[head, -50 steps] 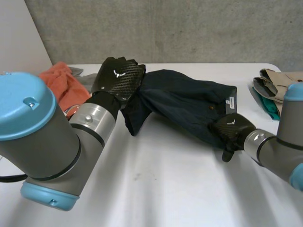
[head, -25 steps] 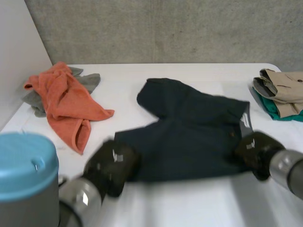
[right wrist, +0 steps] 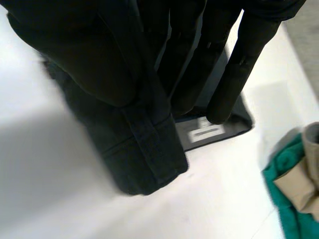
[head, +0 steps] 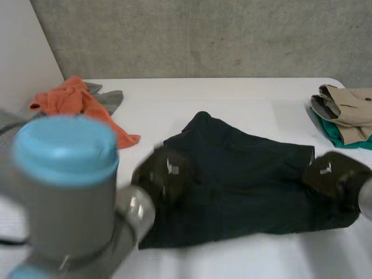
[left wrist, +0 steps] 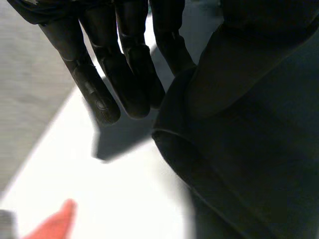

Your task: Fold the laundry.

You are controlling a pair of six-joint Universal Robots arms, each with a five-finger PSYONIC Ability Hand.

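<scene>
Centrally, in the head view, a dark navy garment is held spread over the white tabletop. The left hand is at its left edge and the right hand at its right edge. An orange cloth on a grey cloth lies far left. A beige garment on a green one lies far right.

Left wrist view: the left hand has its fingers straight over bare tabletop. The garment's rolled edge lies just beside them, touching the nearest.

Right wrist view: the right hand's straight fingers pinch a waistband fold of the garment. Their tips are near a white label whose writing is illegible.
</scene>
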